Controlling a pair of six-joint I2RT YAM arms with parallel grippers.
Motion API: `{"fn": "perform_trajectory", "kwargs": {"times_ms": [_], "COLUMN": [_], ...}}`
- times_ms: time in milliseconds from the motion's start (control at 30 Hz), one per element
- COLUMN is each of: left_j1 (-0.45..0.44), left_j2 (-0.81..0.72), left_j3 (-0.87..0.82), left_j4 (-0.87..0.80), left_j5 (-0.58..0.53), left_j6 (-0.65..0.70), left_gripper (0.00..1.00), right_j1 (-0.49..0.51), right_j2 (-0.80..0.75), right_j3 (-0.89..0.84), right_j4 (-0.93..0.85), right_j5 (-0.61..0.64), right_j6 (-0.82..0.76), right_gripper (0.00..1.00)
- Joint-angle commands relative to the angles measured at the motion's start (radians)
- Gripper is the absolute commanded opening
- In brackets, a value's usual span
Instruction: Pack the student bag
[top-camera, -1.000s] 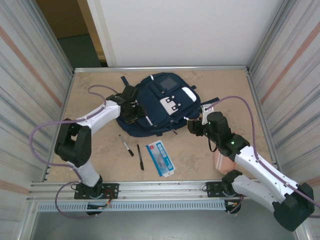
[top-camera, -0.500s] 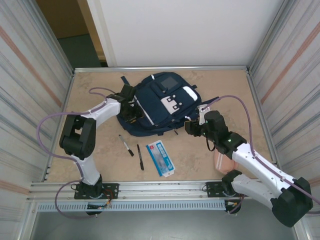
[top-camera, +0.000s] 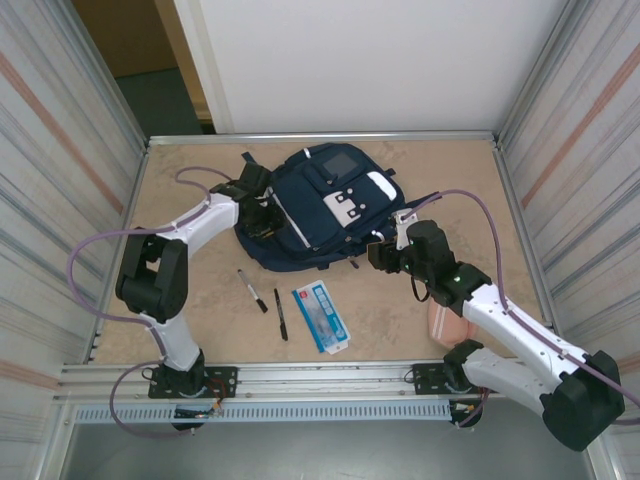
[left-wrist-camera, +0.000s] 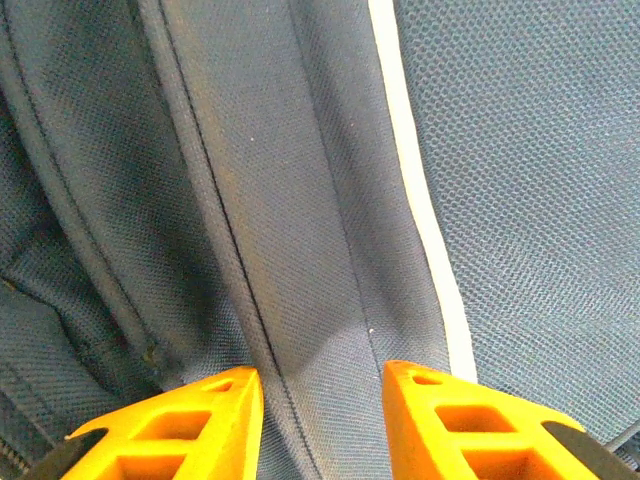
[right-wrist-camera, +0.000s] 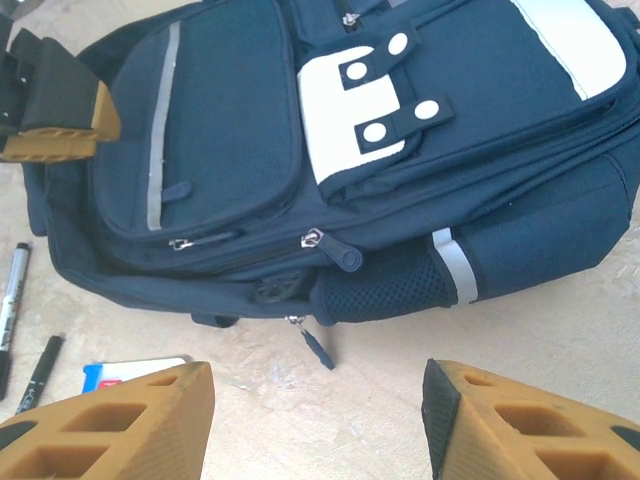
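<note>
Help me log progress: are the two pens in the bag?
No, both pens lie on the table, outside the bag.

There is one student bag (top-camera: 320, 215), navy blue. Near it lie two black markers (top-camera: 252, 290) (top-camera: 281, 314) and one flat blue-and-white packet (top-camera: 320, 317), so three small loose items. One pink item (top-camera: 441, 322) is mostly covered, perhaps a soft pouch, which makes five things in all.

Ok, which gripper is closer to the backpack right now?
Left. The left gripper is down on the left side of the student bag, jaws apart; the right gripper hangs just off its near right edge.
</note>
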Motion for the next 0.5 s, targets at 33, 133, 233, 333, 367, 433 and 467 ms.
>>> {"fn": "perform_trajectory", "kwargs": {"times_ms": [33, 133, 233, 333, 367, 433, 467], "left_j1": [0.003, 0.003, 0.002, 0.003, 0.004, 0.009, 0.011], "left_j2": [0.020, 0.055, 0.069, 0.081, 0.088, 0.080, 0.055], "left_j3": [0.012, 0.017, 0.003, -0.013, -0.005, 0.013, 0.015], "left_j4": [0.001, -0.014, 0.005, 0.053, 0.054, 0.039, 0.039], "left_j5": [-0.001, -0.020, -0.019, -0.006, -0.007, 0.013, 0.026], "left_j6": [-0.010, -0.023, -0.039, -0.047, -0.044, -0.046, -0.046], "left_gripper": [0.36, 0.39, 0.43, 0.43, 0.40, 0.18, 0.08], "right_j1": [0.004, 0.005, 0.004, 0.004, 0.004, 0.003, 0.000], "right_j2": [0.003, -0.014, -0.026, -0.022, -0.017, 0.009, 0.029], "right_j3": [0.034, 0.026, 0.008, 0.021, 0.014, 0.009, 0.021], "right_j4": [0.005, -0.001, 0.017, -0.003, 0.010, 0.026, 0.011], "right_j5": [-0.002, 0.003, 0.009, 0.021, 0.021, 0.014, 0.004], "right_j6": [-0.009, -0.001, -0.004, 0.007, 0.010, 0.008, -0.004], "right_gripper": [0.57, 0.57, 0.57, 0.57, 0.57, 0.57, 0.57]}}
